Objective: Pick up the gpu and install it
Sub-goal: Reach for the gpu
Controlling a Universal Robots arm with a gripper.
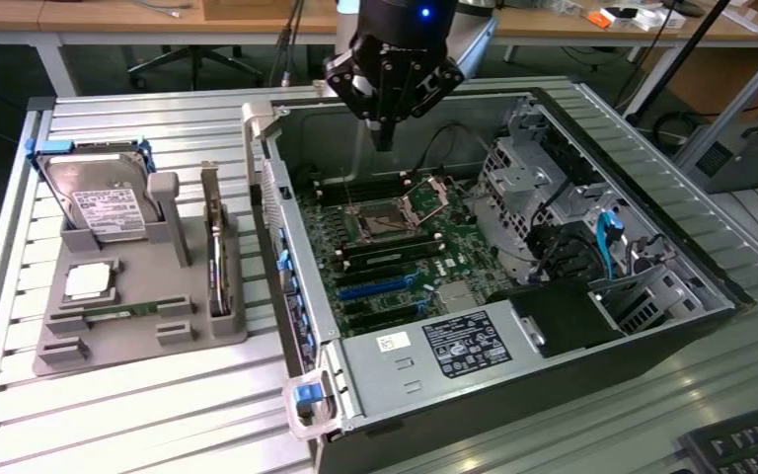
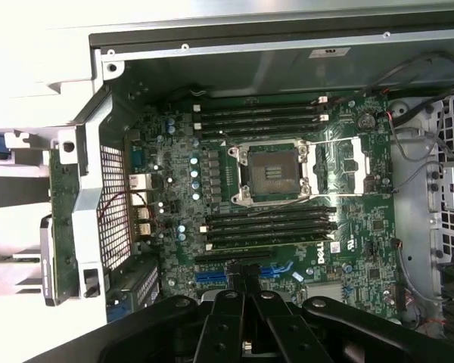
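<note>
One gpu stands well apart from the closed hand.

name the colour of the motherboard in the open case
Green; the motherboard shows best in the wrist view.

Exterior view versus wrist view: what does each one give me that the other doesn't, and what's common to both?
Exterior view: the whole gray holder beside the case, with the hard drive standing in it, and the power supply. Wrist view: the board's rear ports and its DELL lettering. Both: the shut gripper over the open case, the gpu, the motherboard and its processor socket.
</note>
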